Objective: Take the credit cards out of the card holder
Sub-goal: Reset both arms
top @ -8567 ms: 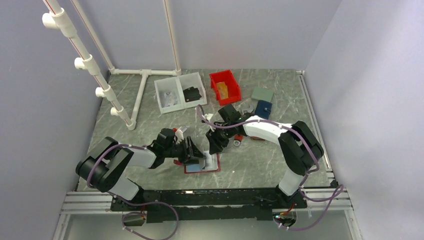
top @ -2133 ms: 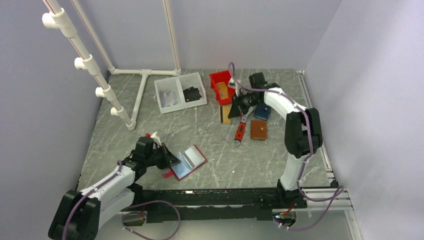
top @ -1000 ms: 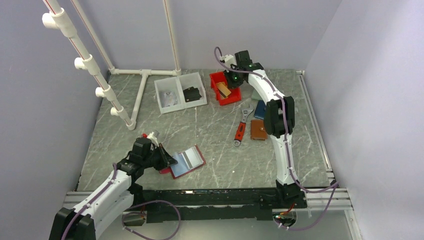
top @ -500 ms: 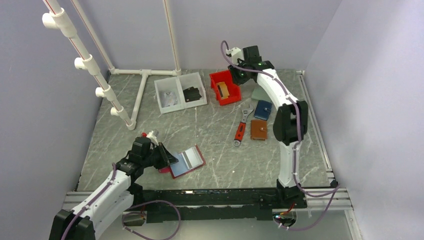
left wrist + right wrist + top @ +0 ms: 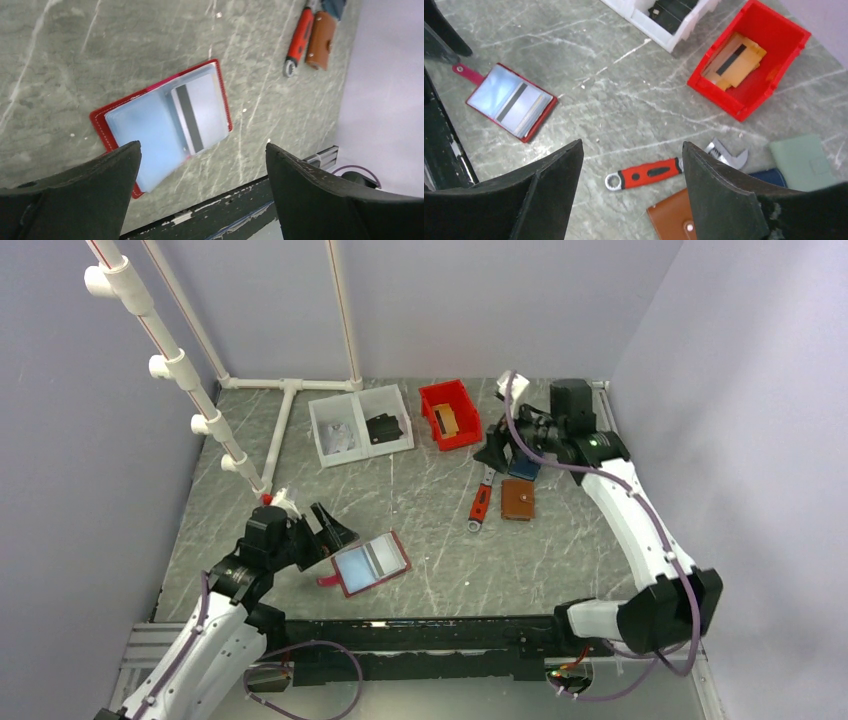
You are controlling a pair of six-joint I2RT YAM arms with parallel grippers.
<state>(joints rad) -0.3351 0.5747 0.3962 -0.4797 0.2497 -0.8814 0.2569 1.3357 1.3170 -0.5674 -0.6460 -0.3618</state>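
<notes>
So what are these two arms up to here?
They are emptying a red card holder, which lies open on the table by the left gripper. One card with a dark stripe sits in its pocket. A tan-orange card lies in the red bin at the back. Both grippers are open and hold nothing; the right gripper hangs near the wrench.

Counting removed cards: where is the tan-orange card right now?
Top view: the tan-orange card lies inside the red bin at the far side, just right of the white tray.
</notes>
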